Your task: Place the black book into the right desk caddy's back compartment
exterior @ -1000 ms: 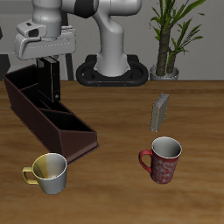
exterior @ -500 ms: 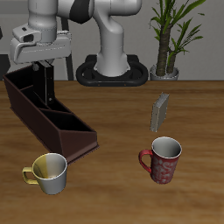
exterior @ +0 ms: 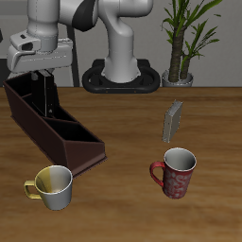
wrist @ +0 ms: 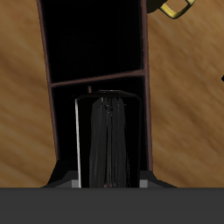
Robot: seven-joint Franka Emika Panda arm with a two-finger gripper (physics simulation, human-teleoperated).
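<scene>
My gripper [exterior: 44, 76] is shut on the black book [exterior: 48, 95] and holds it upright by its top edge. The book hangs over the far, back end of the right desk caddy [exterior: 66, 132], a long dark maroon tray with dividers. Its lower end reaches down between the caddy's walls; I cannot tell whether it touches the floor. In the wrist view the black book [wrist: 108, 140] stands on the near side of a divider [wrist: 96, 80], with a further section of the caddy [wrist: 92, 39] beyond it.
A grey patterned book [exterior: 173, 120] stands upright mid-table. A red mug [exterior: 174, 173] and a yellow mug [exterior: 52, 185] stand near the front edge. The yellow mug's handle [wrist: 178, 7] shows in the wrist view. A potted plant [exterior: 180, 57] stands at the back beside the robot base [exterior: 121, 76].
My gripper has carried the black book sideways toward the caddy's back end. The book now hangs between the walls of the back section.
</scene>
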